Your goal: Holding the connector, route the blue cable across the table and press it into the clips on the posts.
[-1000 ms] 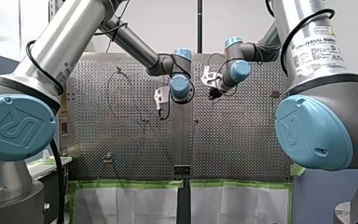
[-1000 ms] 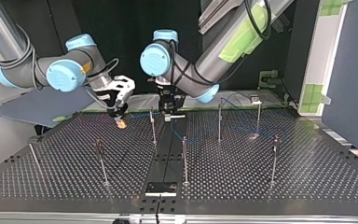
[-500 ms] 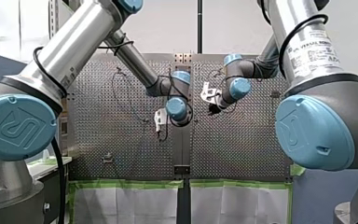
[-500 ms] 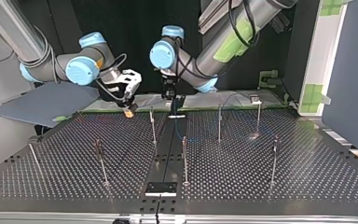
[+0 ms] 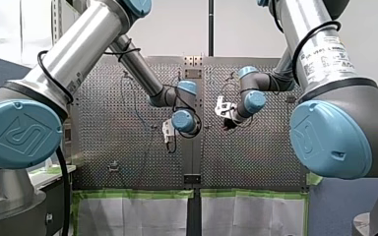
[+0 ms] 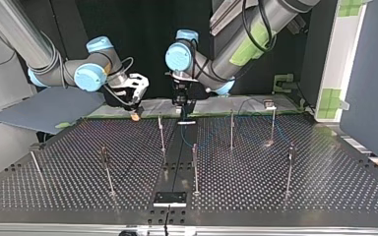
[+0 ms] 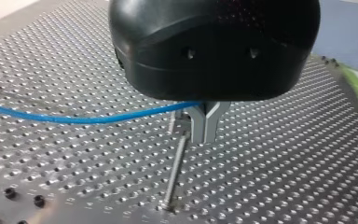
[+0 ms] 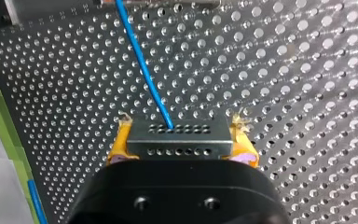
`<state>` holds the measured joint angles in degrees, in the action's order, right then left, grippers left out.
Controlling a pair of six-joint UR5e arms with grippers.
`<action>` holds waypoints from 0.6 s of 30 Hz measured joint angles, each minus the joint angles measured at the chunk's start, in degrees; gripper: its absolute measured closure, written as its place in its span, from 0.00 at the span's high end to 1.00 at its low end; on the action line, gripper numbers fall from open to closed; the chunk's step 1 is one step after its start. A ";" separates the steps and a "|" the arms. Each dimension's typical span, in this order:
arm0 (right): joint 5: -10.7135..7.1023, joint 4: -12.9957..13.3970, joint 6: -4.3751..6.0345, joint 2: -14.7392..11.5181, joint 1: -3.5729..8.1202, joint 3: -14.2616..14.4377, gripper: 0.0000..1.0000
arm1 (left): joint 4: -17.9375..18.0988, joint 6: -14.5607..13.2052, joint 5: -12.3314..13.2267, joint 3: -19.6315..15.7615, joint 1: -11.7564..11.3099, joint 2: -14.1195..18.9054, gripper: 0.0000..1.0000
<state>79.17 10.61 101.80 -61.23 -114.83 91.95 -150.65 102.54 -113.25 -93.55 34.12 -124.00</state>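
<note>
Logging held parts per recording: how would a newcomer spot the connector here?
Above the perforated table, find my right gripper with yellow pads. The connector is the small grey block between those pads; unlike the thin posts around, it has two rows of tiny holes and the blue cable running from it.

Both silver arms (image 5: 83,49) carry light-blue joint caps (image 5: 17,132) and black cables (image 5: 47,54), my right end effector (image 8: 182,137) yellow pads (image 8: 119,145).

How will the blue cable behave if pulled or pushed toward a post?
Probably floppy: in the left wrist view the blue cable sags in a shallow curve above the table. Likely light, following pulls: it runs straight out of the connector. Being thin, pushed endwise it would probably buckle.
</note>
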 joint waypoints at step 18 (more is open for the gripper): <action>-0.17 2.95 0.38 1.27 2.22 -0.04 0.00 | -0.96 0.28 2.37 6.53 -1.86 -5.79 0.00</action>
<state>79.00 13.56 102.17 -59.96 -112.61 91.92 -151.61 102.82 -110.89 -87.02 32.26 -129.79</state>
